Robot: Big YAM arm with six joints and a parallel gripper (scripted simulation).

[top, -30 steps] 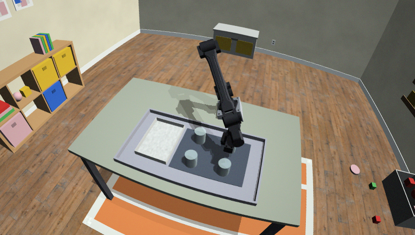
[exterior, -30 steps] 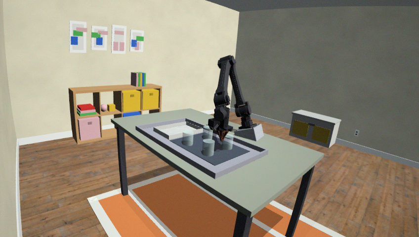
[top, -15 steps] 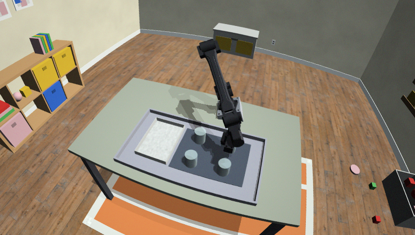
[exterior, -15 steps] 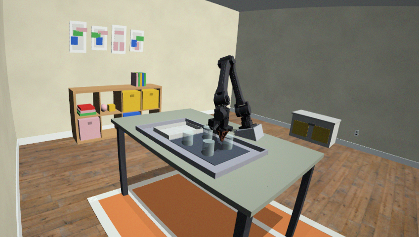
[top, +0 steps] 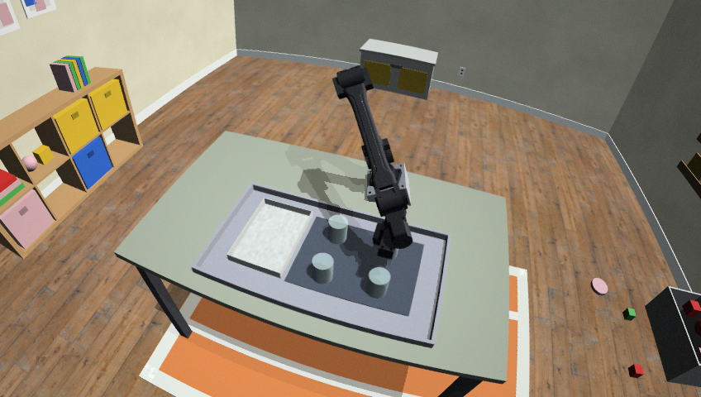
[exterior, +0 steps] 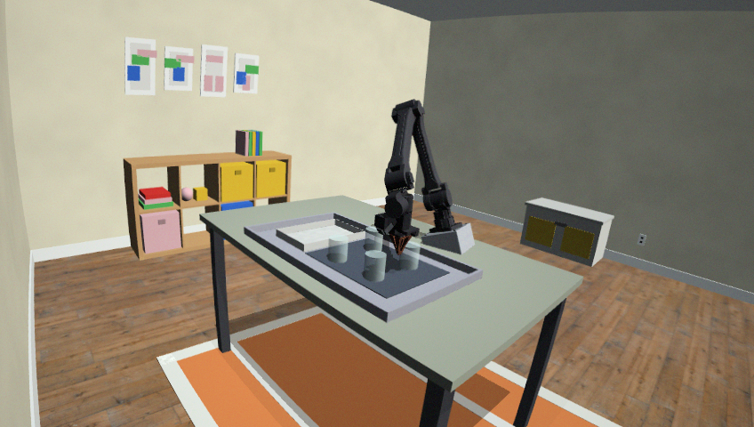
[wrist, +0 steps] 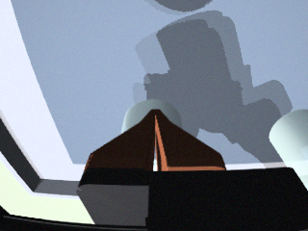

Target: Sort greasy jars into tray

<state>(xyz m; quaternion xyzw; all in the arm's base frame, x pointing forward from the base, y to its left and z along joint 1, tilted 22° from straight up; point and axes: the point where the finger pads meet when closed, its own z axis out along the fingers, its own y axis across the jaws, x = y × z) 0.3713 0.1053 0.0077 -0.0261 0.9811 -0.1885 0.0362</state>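
One glass jar (top: 394, 252) (exterior: 410, 257) (wrist: 150, 107) stands on the dark mat (top: 356, 293) (exterior: 389, 286) (wrist: 82, 72) just beside the gripper (top: 386, 254) (exterior: 399, 253) (wrist: 155, 113), whose fingers are together, holding nothing. The black arm (top: 366, 125) (exterior: 405, 132) bends steeply down. The gripper partly hides that jar; whether they touch is unclear.

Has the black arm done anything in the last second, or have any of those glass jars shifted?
Nothing visibly changed. The black arm is in the same pose, and its gripper is still shut with nothing held. The four glass jars stay on the dark mat, and the white tray beside it has not moved.
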